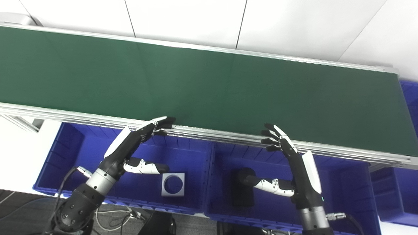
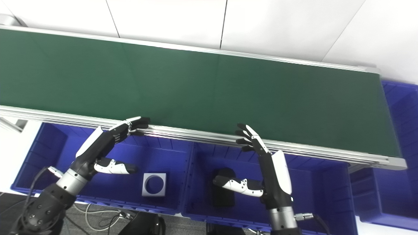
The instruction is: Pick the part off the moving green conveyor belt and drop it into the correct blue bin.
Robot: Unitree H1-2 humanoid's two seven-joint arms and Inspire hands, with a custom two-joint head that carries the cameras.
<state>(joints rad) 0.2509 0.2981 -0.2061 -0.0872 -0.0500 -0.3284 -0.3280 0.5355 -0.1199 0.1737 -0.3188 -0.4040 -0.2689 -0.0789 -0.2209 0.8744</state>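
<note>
Nothing on the green belt right now, so no part to grab. Left hand and right hand both empty, fingers spread, waiting by the belt's near edge above the blue bins. Likely ready to snatch. Silver block and black piece already inside.

Conveyor belt cut off left, black part partly behind right thumb
</note>
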